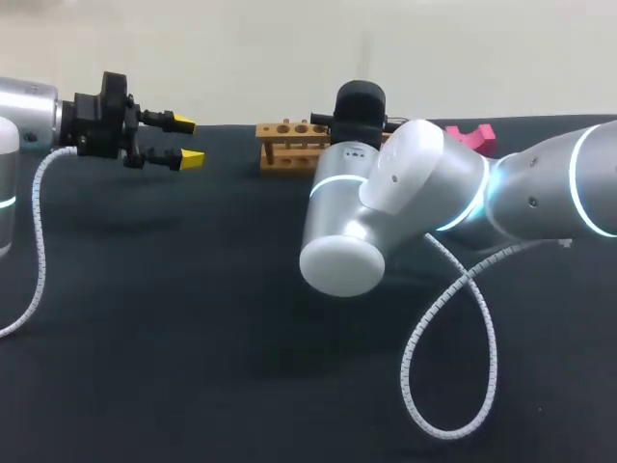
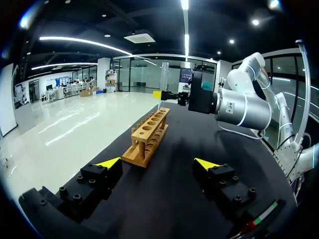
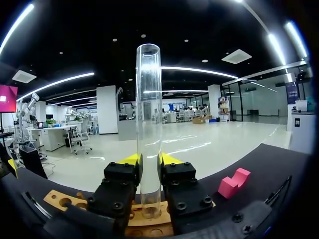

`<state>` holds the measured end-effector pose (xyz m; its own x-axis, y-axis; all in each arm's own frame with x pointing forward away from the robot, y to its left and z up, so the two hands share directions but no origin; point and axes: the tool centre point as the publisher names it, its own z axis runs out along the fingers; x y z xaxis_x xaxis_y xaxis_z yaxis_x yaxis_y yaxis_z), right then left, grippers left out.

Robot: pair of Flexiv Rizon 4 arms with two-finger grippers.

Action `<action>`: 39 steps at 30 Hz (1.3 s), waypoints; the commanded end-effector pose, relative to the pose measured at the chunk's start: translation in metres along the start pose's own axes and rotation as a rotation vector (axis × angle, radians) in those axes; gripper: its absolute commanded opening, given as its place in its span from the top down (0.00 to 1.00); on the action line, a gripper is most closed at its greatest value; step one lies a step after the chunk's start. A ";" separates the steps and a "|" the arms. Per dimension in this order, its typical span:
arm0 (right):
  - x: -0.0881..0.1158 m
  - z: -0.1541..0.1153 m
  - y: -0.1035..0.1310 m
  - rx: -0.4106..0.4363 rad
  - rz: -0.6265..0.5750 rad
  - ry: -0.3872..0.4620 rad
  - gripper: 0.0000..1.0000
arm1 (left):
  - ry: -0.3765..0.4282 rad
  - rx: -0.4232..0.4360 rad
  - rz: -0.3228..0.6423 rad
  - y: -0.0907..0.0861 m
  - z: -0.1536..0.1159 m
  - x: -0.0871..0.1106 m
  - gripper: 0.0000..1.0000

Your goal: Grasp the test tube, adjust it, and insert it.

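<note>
A clear glass test tube [image 3: 148, 109] stands upright between the yellow-tipped fingers of my right gripper [image 3: 149, 160], which is shut on it. Its rounded lower end is right over a hole of the wooden rack [image 3: 60, 200]; I cannot tell whether it is inside the hole. In the left wrist view the tube [image 2: 162, 79] shows faintly over the rack's far end [image 2: 149, 135], held by my right gripper [image 2: 164, 95]. In the head view my right gripper hides the tube's lower part; the upper part shows faintly above it. My left gripper [image 1: 183, 142] [image 2: 158, 163] hovers open and empty, left of the rack.
A pink notched block [image 1: 472, 137] [image 3: 233, 182] lies on the black table to the right of the rack. My right arm's cable [image 1: 453, 318] loops down over the table in front. The left arm's cable [image 1: 34, 231] hangs at the left edge.
</note>
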<state>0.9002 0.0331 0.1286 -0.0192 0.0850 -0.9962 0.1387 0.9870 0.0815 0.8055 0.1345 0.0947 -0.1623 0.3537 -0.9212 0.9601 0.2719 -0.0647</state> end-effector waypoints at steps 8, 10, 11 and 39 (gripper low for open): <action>0.012 0.001 0.000 -0.001 0.005 0.016 1.00 | -0.004 -0.005 0.003 -0.002 -0.001 0.001 0.00; 0.014 0.001 -0.001 0.002 0.008 0.022 1.00 | -0.004 -0.005 0.003 -0.002 -0.001 0.001 0.00; 0.015 0.001 -0.001 0.003 0.009 0.023 1.00 | -0.004 -0.005 0.003 -0.002 -0.001 0.001 0.00; 0.023 -0.002 0.002 0.006 0.015 0.055 0.56 | -0.004 -0.005 0.003 -0.002 -0.001 0.001 0.00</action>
<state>0.8967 0.0367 0.1058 -0.0720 0.1066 -0.9917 0.1485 0.9843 0.0950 0.8055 0.1345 0.0947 -0.1623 0.3537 -0.9212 0.9601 0.2719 -0.0647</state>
